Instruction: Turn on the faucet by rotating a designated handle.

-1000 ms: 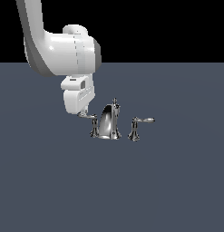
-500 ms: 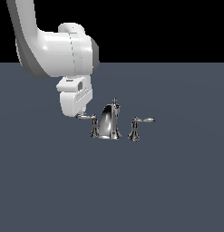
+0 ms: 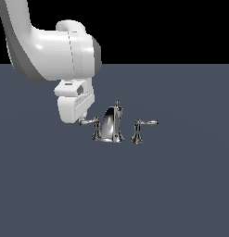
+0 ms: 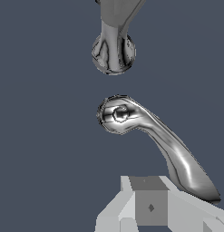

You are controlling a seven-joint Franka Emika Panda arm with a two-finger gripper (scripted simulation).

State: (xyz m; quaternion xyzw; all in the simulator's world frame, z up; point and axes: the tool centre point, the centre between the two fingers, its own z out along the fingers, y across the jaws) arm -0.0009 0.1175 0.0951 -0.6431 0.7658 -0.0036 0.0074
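The chrome faucet's spout with its top knob stands mid-scene, and it shows again in the wrist view. The handle stands on the spout's left in the exterior view, its thin lever pointing leftward. In the wrist view I look down on the handle, with the lever running out toward the gripper. My gripper hangs under the white hand, right at the lever's tip. Its fingertips show as one block with no gap, beside the lever's end and holding nothing.
A twin handle with a rightward lever stands on the spout's other side. The bulky white arm fills the upper part of the exterior view's left. The dark grey floor spreads all around.
The arm has shifted a little toward the exterior view's left and lower. The gripper stays at the lever's tip, and the lever still points leftward.
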